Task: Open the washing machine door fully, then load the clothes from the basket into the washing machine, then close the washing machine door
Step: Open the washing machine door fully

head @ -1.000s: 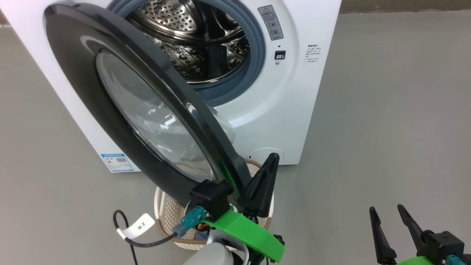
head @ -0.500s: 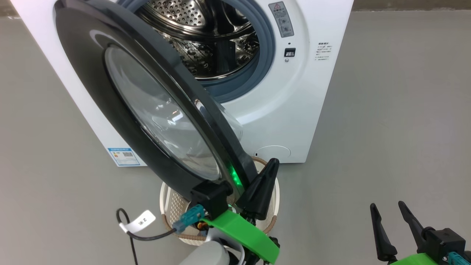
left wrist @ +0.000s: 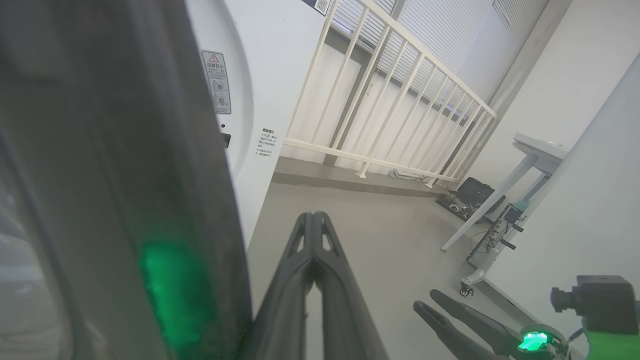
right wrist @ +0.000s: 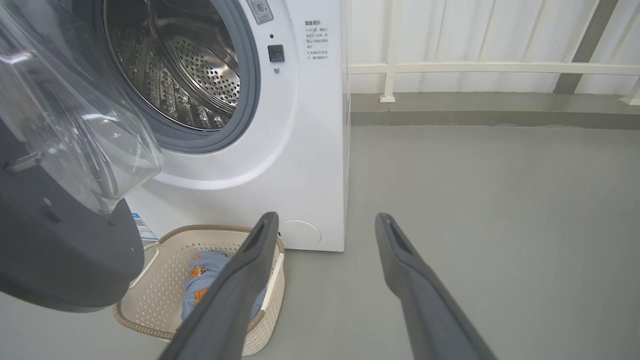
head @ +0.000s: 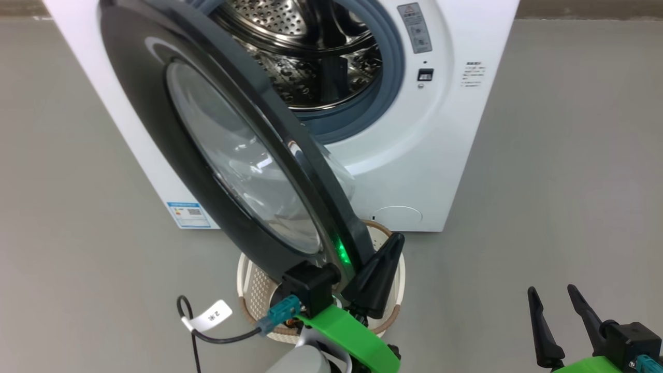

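The washing machine (head: 445, 155) stands ahead with its steel drum (head: 311, 62) exposed. The washing machine door (head: 207, 155) hangs partly open, swung toward me over the basket (head: 248, 290). My left gripper (head: 395, 239) is shut with nothing between its fingers, and it rests against the inner side of the door's free edge, where a green glow reflects. In the right wrist view the basket (right wrist: 165, 280) sits on the floor before the machine, holding the clothes (right wrist: 202, 272), a light blue bundle. My right gripper (head: 552, 291) is open and idle at the lower right.
Grey floor surrounds the machine (right wrist: 310, 150). A black cable with a white tag (head: 210, 316) loops by my left wrist. The left wrist view has a white railing (left wrist: 380, 100) behind the machine and a table leg with gear (left wrist: 490, 215) at the right.
The head camera has shifted, sliding the scene rightward. Relative to the machine, my left gripper and the door edge have come slightly toward me, so the door stands a little wider.
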Robot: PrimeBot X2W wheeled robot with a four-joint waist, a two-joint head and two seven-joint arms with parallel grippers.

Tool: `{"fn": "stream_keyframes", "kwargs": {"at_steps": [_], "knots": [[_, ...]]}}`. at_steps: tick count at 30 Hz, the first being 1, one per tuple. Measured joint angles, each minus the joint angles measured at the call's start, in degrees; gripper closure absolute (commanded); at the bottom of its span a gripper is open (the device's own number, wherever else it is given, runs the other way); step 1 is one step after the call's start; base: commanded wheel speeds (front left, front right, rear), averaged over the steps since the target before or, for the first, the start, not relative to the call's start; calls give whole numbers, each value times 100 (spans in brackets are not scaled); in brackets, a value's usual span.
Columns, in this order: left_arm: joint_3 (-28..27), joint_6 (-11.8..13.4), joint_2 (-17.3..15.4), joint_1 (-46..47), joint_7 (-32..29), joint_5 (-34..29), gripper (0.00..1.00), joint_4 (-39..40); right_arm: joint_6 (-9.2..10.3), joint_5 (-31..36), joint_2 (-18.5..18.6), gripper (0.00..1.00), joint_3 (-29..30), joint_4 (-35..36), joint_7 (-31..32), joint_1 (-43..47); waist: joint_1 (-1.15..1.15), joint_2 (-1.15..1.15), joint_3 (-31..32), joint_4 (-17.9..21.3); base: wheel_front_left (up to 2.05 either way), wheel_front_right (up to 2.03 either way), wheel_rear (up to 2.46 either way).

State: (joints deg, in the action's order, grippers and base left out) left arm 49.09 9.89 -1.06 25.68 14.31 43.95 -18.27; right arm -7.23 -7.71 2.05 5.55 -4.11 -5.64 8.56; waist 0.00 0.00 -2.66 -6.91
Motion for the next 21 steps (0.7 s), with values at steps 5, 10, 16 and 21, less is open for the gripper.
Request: {"fn": "stream_keyframes", "kwargs": {"at_steps": [5, 10, 16, 21], "knots": [[-12, -45, 58, -40, 0, -177, 100, -22, 0, -100, 1, 0, 8, -14, 0, 0, 0, 0, -13, -142, 0, 0, 0], [-87, -129, 127, -171, 0, -430, 100, -21, 0, -132, 1, 0, 21, -66, -1, 0, 0, 0, -3, -316, 0, 0, 0], [-165, -182, 171, -326, 8, -576, 100, -22, 0, -141, 1, 0, 20, -138, -5, 1, 0, 0, 51, -458, 0, 0, 0], [-225, -237, 182, -442, 9, -751, 100, -23, 0, -189, 1, 0, 31, -172, -7, 7, 0, 0, 98, -565, 0, 0, 0]]}}
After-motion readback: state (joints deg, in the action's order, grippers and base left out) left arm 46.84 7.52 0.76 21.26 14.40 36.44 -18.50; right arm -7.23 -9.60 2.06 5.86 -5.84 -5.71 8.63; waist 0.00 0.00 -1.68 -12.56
